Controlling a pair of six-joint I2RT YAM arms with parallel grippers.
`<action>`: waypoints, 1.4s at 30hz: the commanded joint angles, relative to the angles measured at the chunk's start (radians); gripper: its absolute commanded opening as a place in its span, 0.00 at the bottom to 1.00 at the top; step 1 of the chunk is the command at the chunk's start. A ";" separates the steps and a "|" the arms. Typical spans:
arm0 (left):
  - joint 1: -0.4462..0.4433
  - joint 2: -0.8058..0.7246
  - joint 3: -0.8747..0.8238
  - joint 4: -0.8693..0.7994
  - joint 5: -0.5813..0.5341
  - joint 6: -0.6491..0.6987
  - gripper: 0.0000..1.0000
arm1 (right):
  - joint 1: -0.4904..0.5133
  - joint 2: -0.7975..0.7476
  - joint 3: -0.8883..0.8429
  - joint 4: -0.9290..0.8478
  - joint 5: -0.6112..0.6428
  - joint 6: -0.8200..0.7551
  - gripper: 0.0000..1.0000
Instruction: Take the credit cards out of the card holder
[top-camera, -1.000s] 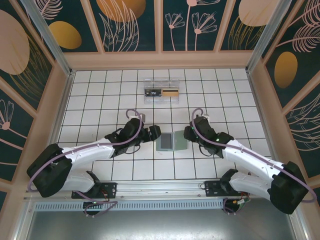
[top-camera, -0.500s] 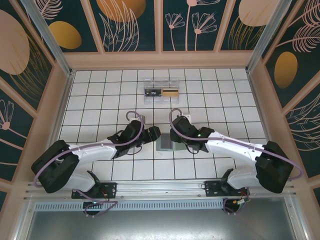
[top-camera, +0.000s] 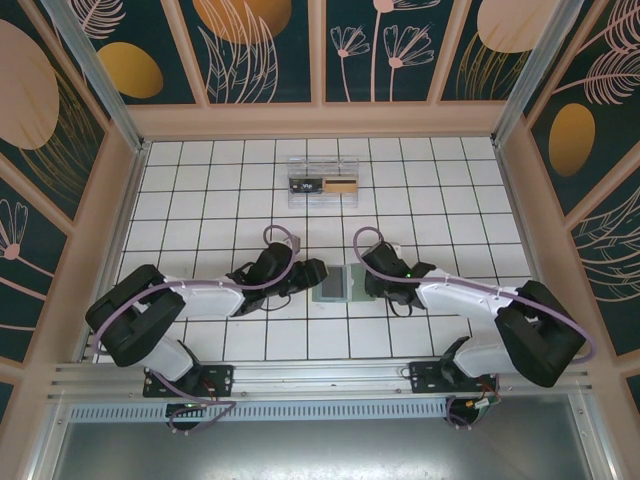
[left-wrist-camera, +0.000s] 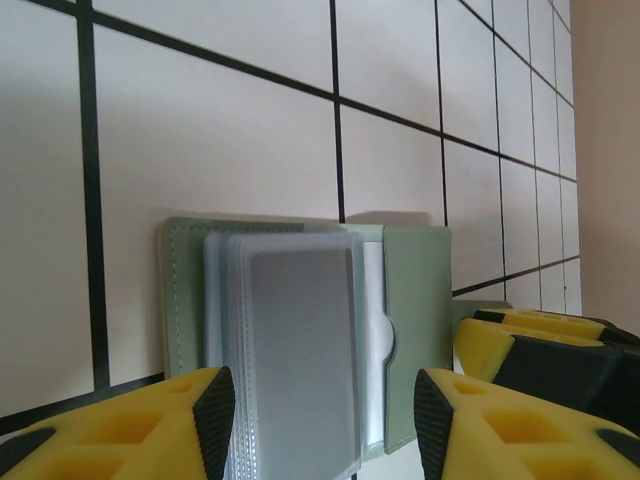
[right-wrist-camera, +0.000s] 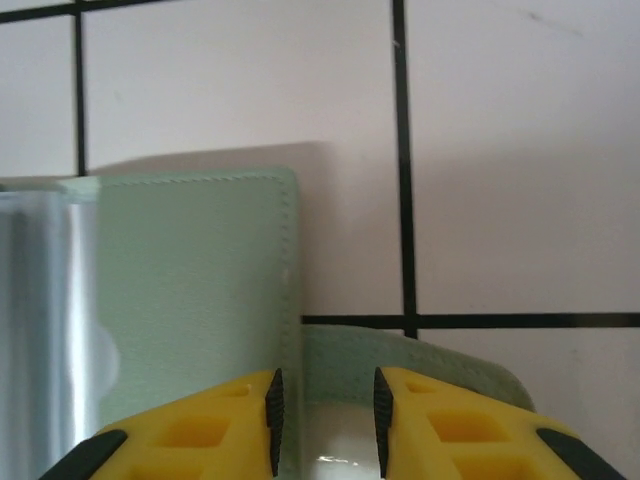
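Holder (top-camera: 338, 284) lies open between both grippers on white tiles (top-camera: 200, 190). Clear plastic sleeves (left-wrist-camera: 228, 330) with a grey card (left-wrist-camera: 300, 350) are seen just ahead of the left gripper (left-wrist-camera: 322, 410), jaws part open. Right gripper (right-wrist-camera: 325, 400) is narrowed onto the stitched green flap (right-wrist-camera: 190, 290). Clear box (top-camera: 322, 172), well beyond, holds a black card (top-camera: 306, 185) and a tan card (top-camera: 341, 186). Walls (top-camera: 320, 120) stand well off.

You have bright, even light over the table (top-camera: 200, 200); the card holder (left-wrist-camera: 416, 300) casts soft shadows, its near sleeves blurred.
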 joint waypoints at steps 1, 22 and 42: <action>-0.014 0.028 0.025 0.048 0.040 -0.006 0.54 | -0.017 -0.012 -0.035 0.080 -0.059 -0.005 0.33; -0.079 0.084 0.165 -0.213 -0.068 0.061 0.62 | -0.025 0.009 -0.069 0.118 -0.065 -0.010 0.34; -0.083 0.109 0.223 -0.317 -0.065 0.091 0.66 | -0.028 -0.001 -0.077 0.118 -0.065 -0.005 0.34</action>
